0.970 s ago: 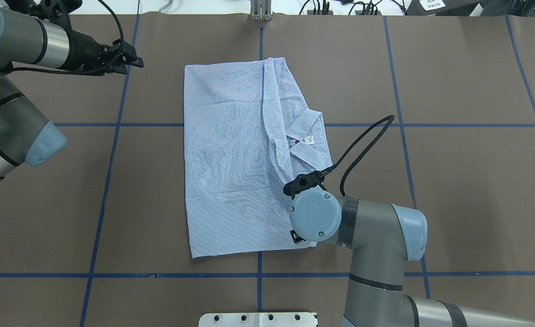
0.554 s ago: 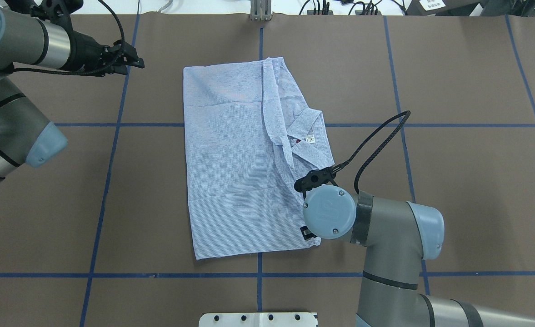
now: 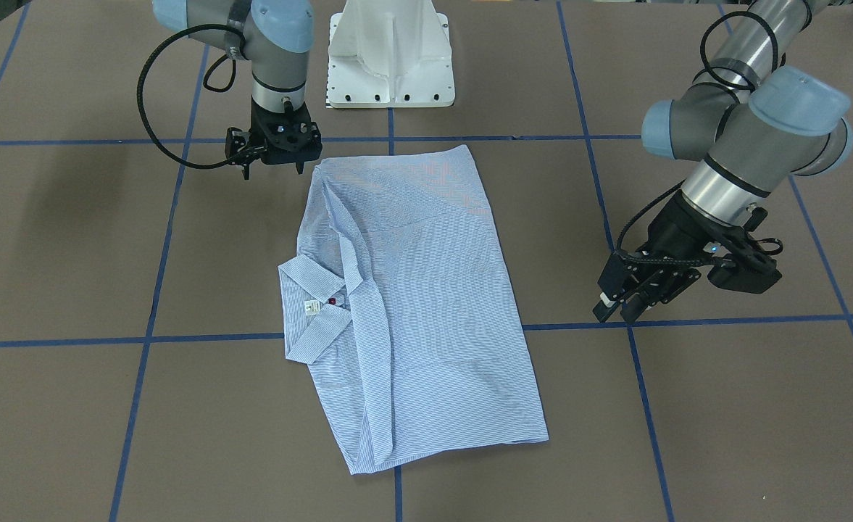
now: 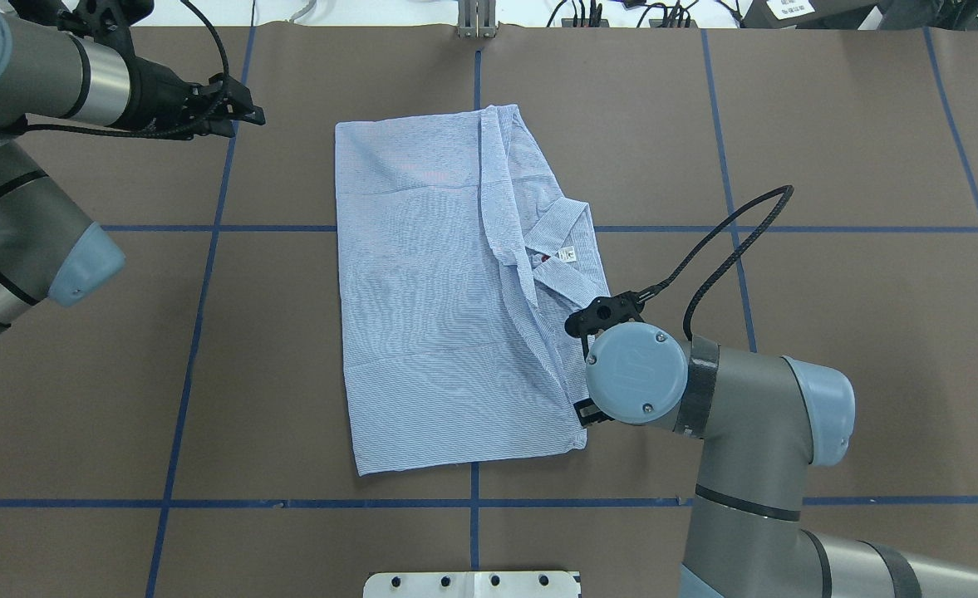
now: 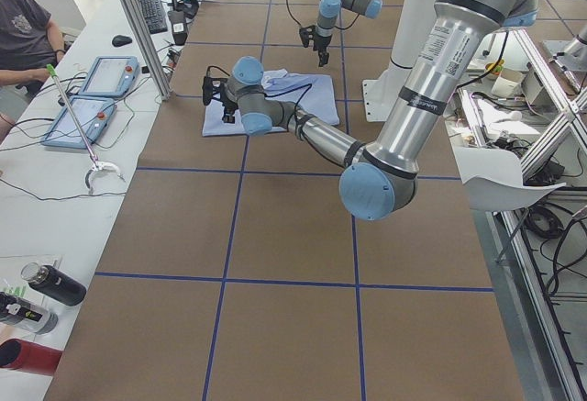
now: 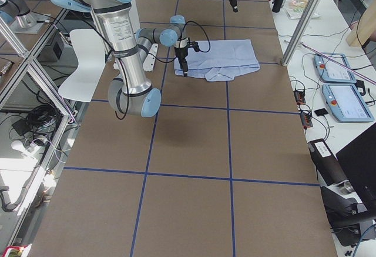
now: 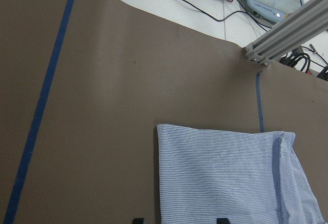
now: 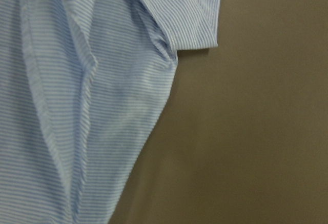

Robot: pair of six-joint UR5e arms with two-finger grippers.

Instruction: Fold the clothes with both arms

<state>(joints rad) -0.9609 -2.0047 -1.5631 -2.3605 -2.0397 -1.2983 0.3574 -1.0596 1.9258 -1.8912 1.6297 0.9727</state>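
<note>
Right wide, left part open, both empty | right hand (image 3: pixel 272 170) slid outward off shirt (image 4: pixel 422 291) edge | left hand (image 3: pixel 614 315) unmoved

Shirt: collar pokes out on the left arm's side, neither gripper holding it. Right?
Wrong side. On the shirt the collar pokes out on the right arm's side, by the right gripper, as the overhead exterior view shows. Neither gripper holds it.
</note>
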